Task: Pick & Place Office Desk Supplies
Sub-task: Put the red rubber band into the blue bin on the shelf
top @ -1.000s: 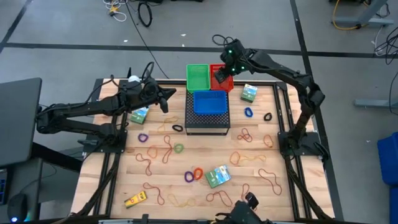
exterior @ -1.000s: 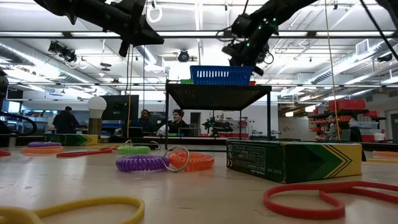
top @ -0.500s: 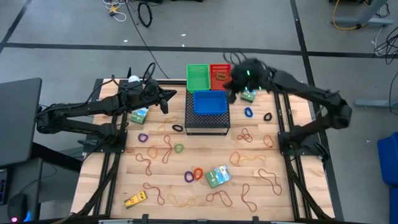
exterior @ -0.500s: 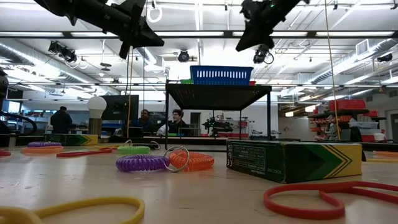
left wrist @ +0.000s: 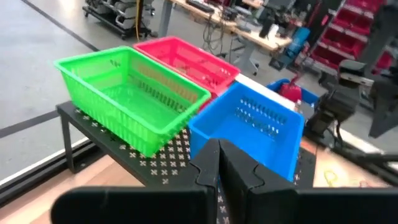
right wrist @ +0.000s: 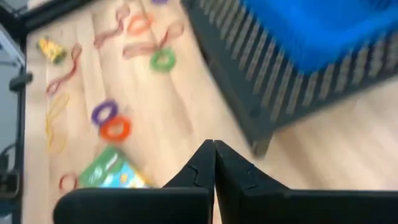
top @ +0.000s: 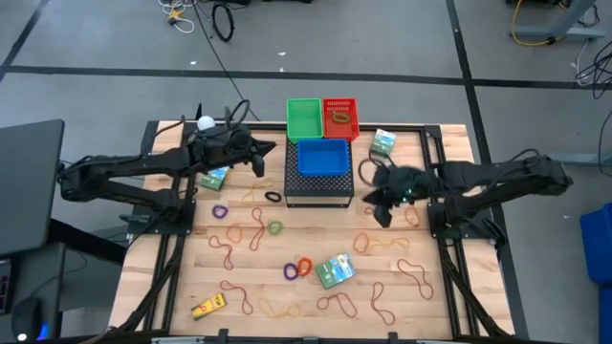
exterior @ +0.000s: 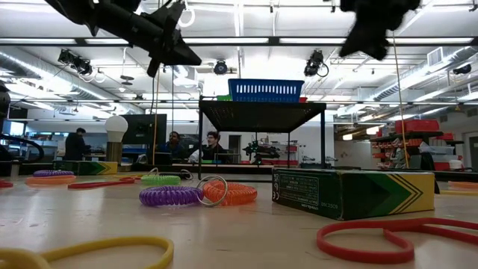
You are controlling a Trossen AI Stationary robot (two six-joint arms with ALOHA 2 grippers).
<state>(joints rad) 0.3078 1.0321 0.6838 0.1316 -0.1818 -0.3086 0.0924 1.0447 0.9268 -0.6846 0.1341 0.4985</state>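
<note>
R gripper [top: 380, 212] hangs above the counter [top: 440, 306] just right of the black mesh box [top: 318, 186], fingers [right wrist: 214, 163] closed on nothing, over a tangle of rubber bands [top: 380, 206]. L gripper [top: 260, 153] hovers left of the box, near the far edge, fingers [left wrist: 219, 163] also closed and empty. On top of the box: blue basket [top: 322, 157] in front, green basket [top: 305, 118] and red basket [top: 340, 117] behind it. Red one has something olive-brown inside. Supplies lie scattered across the counter: purple ring [top: 291, 271] touching orange ring [top: 305, 265] at centre, green box [top: 335, 270] just right of them, another green box [top: 383, 143] far right, a third [top: 214, 178] under the L arm, yellow item [top: 207, 307] near left.
</note>
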